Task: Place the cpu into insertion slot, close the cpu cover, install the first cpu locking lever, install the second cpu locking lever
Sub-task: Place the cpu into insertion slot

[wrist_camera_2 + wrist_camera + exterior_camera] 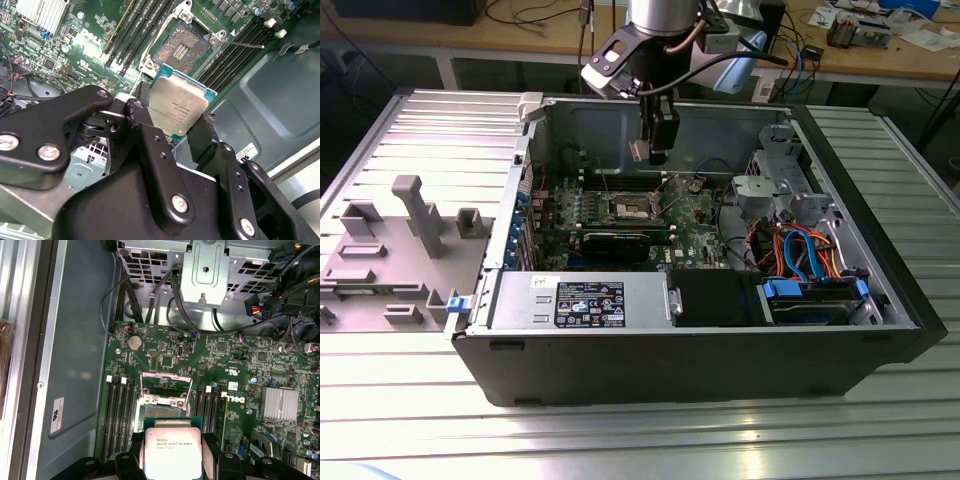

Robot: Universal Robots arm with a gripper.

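CPU (177,107) is up in the air, not seated yet. Open pc case (720,350) lies flat, gripper (650,152) over its middle. Motherboard (165,350) sits below the jaws, bare socket (182,47) just beyond them. Jaws clamp the CPU by opp. edges, metal top twd the wrist cams, clear of the socket.

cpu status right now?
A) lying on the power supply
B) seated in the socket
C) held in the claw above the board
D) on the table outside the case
C: in the second wrist view the cpu is gripped by the claw, clear of the empty insertion slot beyond it.
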